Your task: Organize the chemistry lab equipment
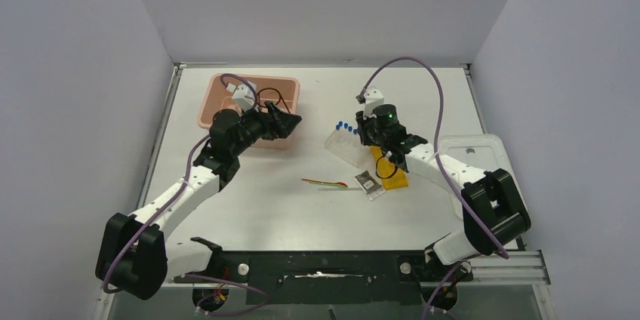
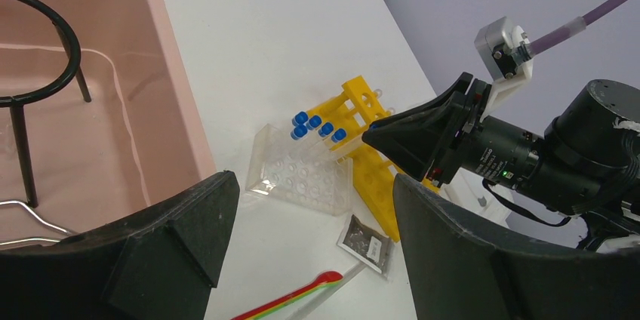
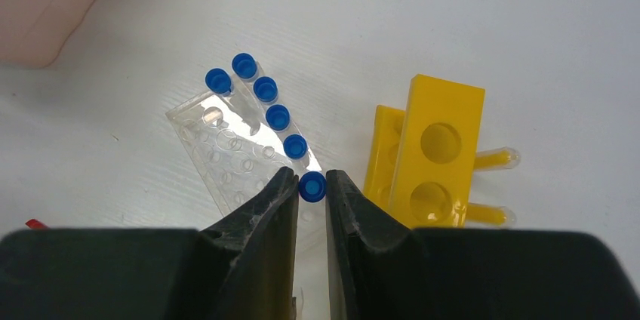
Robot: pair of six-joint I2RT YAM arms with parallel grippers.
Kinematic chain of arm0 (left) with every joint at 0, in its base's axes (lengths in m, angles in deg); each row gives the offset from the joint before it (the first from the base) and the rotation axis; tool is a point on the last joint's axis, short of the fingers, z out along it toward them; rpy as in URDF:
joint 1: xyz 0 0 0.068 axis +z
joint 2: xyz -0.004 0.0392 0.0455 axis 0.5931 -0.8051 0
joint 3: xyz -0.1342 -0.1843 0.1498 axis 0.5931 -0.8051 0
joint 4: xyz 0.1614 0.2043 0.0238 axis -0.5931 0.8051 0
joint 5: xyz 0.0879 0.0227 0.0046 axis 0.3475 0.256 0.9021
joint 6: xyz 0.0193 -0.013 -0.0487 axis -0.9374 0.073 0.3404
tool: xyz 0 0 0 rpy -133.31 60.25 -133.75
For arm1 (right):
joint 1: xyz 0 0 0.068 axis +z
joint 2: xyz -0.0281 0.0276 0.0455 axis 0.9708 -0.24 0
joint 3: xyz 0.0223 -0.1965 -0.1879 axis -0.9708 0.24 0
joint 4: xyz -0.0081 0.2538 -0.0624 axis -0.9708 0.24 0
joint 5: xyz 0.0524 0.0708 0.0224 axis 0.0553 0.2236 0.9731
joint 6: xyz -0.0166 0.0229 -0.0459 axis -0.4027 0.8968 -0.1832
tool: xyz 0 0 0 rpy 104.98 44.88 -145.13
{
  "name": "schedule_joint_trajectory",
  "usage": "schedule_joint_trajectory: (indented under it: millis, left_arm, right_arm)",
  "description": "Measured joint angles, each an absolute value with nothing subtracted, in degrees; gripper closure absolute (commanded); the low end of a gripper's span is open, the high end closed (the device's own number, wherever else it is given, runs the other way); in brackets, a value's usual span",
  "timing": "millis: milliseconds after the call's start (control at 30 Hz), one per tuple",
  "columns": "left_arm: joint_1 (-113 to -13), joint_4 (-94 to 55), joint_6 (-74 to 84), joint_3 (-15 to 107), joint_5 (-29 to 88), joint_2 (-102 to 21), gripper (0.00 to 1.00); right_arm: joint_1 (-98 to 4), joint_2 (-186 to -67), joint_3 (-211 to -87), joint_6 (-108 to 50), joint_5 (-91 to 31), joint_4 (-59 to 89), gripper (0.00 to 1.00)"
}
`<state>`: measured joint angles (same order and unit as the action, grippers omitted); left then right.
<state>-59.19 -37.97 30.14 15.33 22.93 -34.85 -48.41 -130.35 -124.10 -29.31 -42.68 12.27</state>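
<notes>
White table point(image 1: 302, 218): right gripper point(image 3: 309, 178) pinches blue-capped tube point(image 3: 312, 188).

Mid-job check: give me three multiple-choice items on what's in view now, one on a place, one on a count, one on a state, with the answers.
1. Where is the black wire ring?
A) in the pink tub
B) on the yellow rack
C) on the floor

2. How many blue caps show in the right wrist view?
A) three
B) six
C) nine

3. What is the right end effector doing?
A) open above the tub
B) shut on a blue-capped tube
C) gripping the yellow rack

Answers:
1 A, the ring stands inside the tub.
2 B, six caps line one edge of the clear rack.
3 B, its fingers pinch the nearest cap.
</notes>
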Motion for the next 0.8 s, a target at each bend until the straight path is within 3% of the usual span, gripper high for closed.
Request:
schedule_joint_trajectory:
  millis: [800]
  left_arm:
    - [-59.0, -38.0, 30.0, 15.3, 22.5, -35.5, 0.25]
  right_arm:
    - [-49.2, -133.1, -124.0, -29.0, -41.8, 10.8, 0.96]
